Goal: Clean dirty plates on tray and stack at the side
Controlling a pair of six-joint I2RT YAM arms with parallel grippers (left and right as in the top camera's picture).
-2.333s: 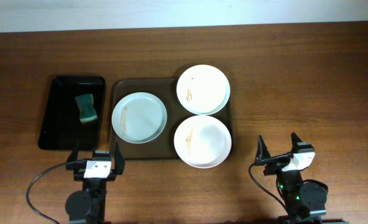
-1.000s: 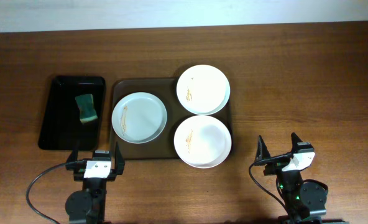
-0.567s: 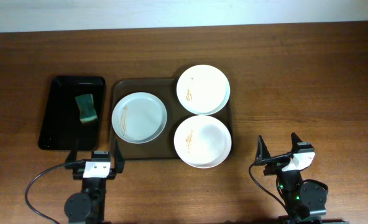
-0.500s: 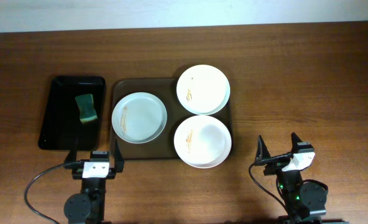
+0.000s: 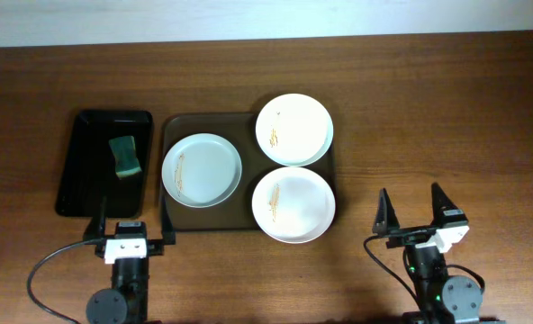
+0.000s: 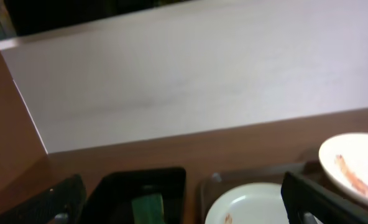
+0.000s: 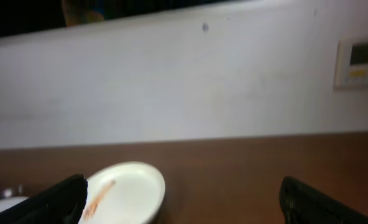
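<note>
Writing: a pale wall plate (image 7: 360, 62) in the right wrist view carries a small mark, too blurred to read.
Tray (image 5: 214, 124): dark brown, matte, rounded rectangle with a raised rim, lying on the wood-grain table (image 5: 429, 108); it holds 3 plates.
Bluish plate (image 5: 202, 170): round, shallow, pale bluish-white, fully inside the tray's left half; thin orange-brown streak near its left side.
Far white plate (image 5: 293, 129): round, glossy white, at the tray's far-right corner, its edge over the far rim; orange-brown streaks on its left part.
Near white plate (image 5: 293, 204): round, white, at the tray's near-right corner, overhanging the near rim; faint streak at its left.
Plate spacing: the 2 white plates almost touch; the bluish one sits just beside both.
Black tray (image 5: 91, 193): smaller, glossy, rounded rectangle, just left of the brown tray; holds 1 green rectangular sponge (image 5: 124, 156).
Left gripper (image 5: 130, 227): just off the tray's near-left corner, fingers spread wide, nothing between them.
Right gripper (image 5: 411, 211): beyond the tray's near-right corner, apart from it, fingers spread wide, holding nothing.
</note>
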